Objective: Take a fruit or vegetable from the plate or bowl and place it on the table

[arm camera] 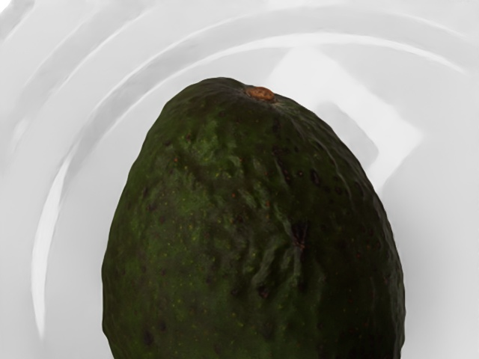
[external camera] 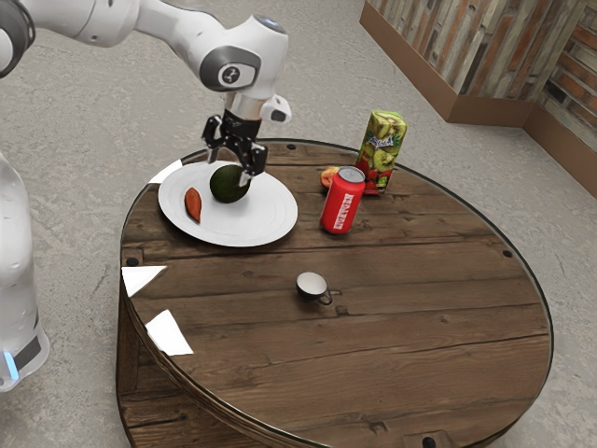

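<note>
Your gripper [external camera: 229,170] stands wide over the avocado [external camera: 227,189], which rests on the white plate [external camera: 263,220], presumably so you can straddle its rounded sides before closing and lifting it tableward

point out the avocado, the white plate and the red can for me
Avocado [arm camera: 247,217]: wrist view, on the middle of its dark green skin.
White plate [external camera: 238,232]: exterior view, on a bare part near its rim.
Red can [external camera: 341,207]: exterior view, on the middle of its side.
</note>
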Robot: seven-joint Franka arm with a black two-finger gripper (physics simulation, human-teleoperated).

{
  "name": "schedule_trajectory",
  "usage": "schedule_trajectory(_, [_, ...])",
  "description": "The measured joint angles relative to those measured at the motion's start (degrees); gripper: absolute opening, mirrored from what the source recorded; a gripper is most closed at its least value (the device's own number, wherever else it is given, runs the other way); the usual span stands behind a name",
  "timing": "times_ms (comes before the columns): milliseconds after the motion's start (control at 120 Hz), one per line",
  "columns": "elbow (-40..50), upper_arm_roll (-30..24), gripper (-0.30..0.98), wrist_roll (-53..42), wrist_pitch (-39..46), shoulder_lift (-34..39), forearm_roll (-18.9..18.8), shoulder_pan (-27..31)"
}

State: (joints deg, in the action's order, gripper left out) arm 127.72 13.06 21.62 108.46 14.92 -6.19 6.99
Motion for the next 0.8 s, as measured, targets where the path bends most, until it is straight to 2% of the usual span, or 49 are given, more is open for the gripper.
schedule_trajectory(408, [2.69,-0.14,0.69,-1.73,5.76,-0.51,0.31,-0.06])
schedule_trajectory(800, [4.61,-0.06,0.69,-2.44,7.8,-0.85,0.57,0.43])
